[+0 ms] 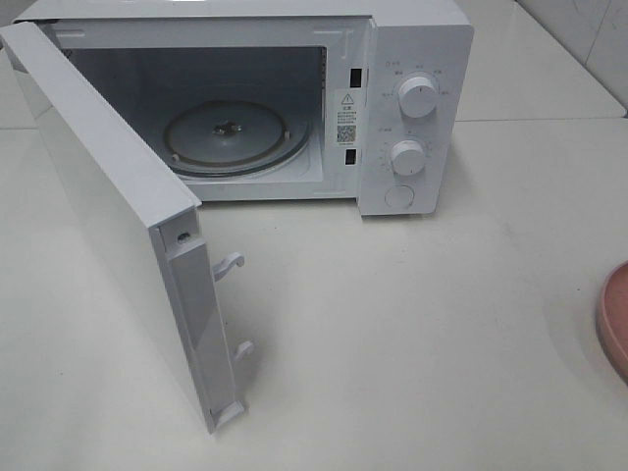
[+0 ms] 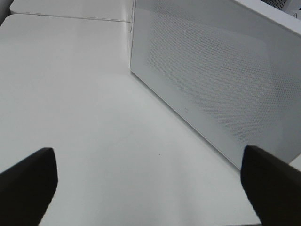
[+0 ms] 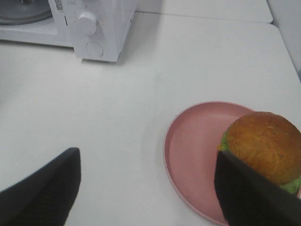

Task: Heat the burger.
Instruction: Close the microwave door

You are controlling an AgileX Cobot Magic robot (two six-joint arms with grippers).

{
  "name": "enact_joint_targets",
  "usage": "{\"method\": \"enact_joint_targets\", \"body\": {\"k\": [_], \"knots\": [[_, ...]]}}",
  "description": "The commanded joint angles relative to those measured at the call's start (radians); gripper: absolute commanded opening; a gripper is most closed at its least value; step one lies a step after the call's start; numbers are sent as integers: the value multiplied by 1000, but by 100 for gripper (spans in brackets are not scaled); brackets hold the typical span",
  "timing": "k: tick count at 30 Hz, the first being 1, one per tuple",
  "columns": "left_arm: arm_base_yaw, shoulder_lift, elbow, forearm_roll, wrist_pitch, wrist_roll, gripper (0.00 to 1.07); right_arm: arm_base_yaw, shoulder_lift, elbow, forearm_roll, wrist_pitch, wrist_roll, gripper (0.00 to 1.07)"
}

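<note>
Because the door (image 1: pixel 118 226) of the microwave (image 1: pixel 412 59) stands swung wide open on the left side, its two latch hooks pointing out over the desk (image 1: pixel 412 334), the cooking chamber is free to receive food. Beside this door, on its outer perforated face, hangs the left gripper (image 2: pixel 148 183); its dark fingers (image 2: pixel 28 183) are spread far apart and hold nothing, so it seems to wait out of the way, well apart from the chamber. Further right, inside the microwave, the glass turntable (image 1: pixel 231 137) lies bare, which I judge is the place meant for the food. On the control panel two white knobs (image 1: pixel 417 96) sit one above the other, with a round button below them; they will be needed only after the door is closed.

Still more to the right, near the edge of the desk, a pink plate (image 3: pixel 197 141) carries the burger (image 3: pixel 265 146), which rests on the far right part of the plate, not in its middle. The right gripper (image 3: pixel 146 188) hovers well above it with fingers (image 3: pixel 249 193) apart; one finger only looks close against the bun, and does not touch it. Nothing is clamped yet, so the burger is not lifted.

As for the surface, the desk is smooth, pale and a little glossy, with seams between its panels. Of the room I see only a strip of light tiled wall (image 1: pixel 579 29) behind, at the right.
</note>
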Motion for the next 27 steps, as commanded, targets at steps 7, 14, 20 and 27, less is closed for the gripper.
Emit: {"method": "enact_joint_targets", "body": {"k": [7, 14, 20, 27], "knots": [[4, -14, 1, -2, -9, -5, 98, -47, -62, 1, 4, -10, -15, 76], [4, -12, 1, -2, -9, -5, 98, -47, -62, 1, 3, -10, -11, 76], [4, -12, 1, -2, -9, -5, 98, -47, -62, 1, 3, -10, -11, 76], [4, -12, 1, -2, -9, -5, 98, -47, -62, 1, 3, -10, -11, 76]]}}
